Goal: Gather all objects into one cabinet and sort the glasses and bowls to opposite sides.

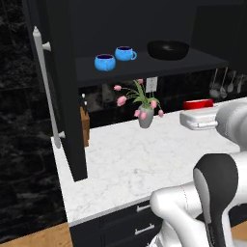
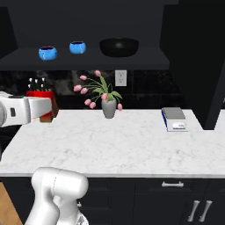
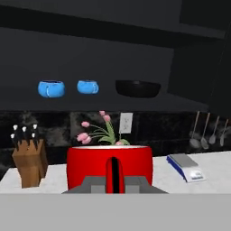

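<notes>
The red mug (image 3: 109, 167) sits directly ahead of the hand camera, its handle facing the lens and caught between the fingers (image 3: 92, 185), which are closed tight on that handle; the mug is held up in front of the cabinet shelf (image 3: 90, 104), level with the space between shelf and worktop (image 2: 114, 145). In the left base view a red shape (image 1: 198, 103) shows at the right, just above the white arm, and in the right base view a red patch (image 2: 41, 99) lies behind the arm's forearm; both are the mug. On the shelf stand three items in a row: a rounder blue cup (image 1: 104, 62) at the left, a blue handled mug (image 1: 125, 53) just beside it, and a wide black bowl (image 1: 168, 49) at the right, apart from the mug. The cabinet door (image 1: 62, 91) stands open, its long silver bar handle (image 1: 44, 87) upright. On the worktop are a vase of pink tulips (image 2: 107, 103), a knife block (image 3: 30, 160) at the left, and a kitchen scale (image 2: 175, 118) at the right. Utensils (image 3: 207, 131) hang on the back wall.
</notes>
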